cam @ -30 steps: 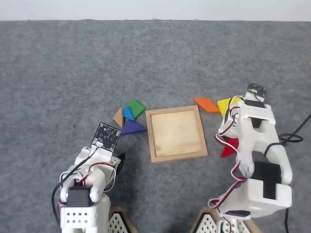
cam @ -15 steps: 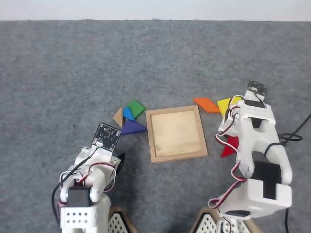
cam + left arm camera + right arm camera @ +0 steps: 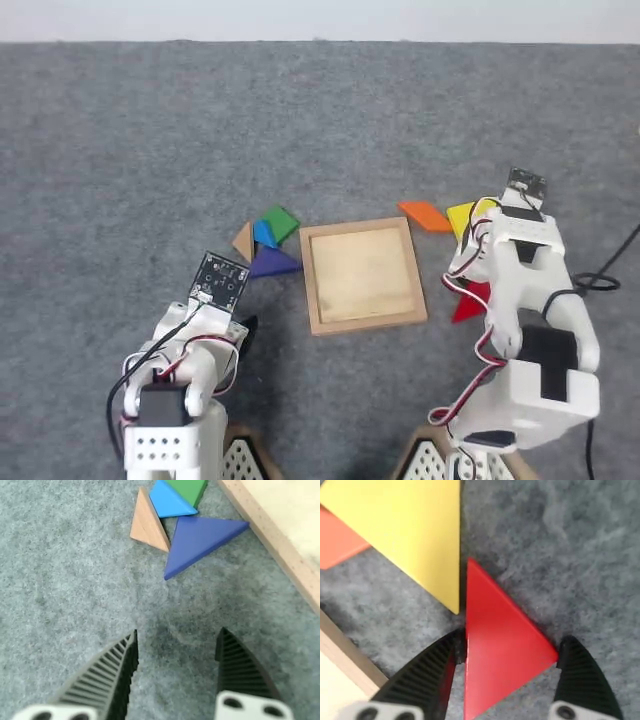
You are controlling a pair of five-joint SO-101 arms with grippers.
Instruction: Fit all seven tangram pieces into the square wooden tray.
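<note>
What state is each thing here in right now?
wooden tray: empty.
left pincer: open, holding nothing.
right pincer: closed on the red triangle.
red triangle: outside tray.
yellow triangle: outside tray.
orange piece: outside tray.
purple triangle: outside tray.
blue triangle: outside tray.
green piece: outside tray.
tan triangle: outside tray.

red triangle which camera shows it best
The right wrist view: the red triangle lies close up gripped between the jaws, beside the yellow triangle. The high view gives a red sliver partly hidden by the right arm.
</note>
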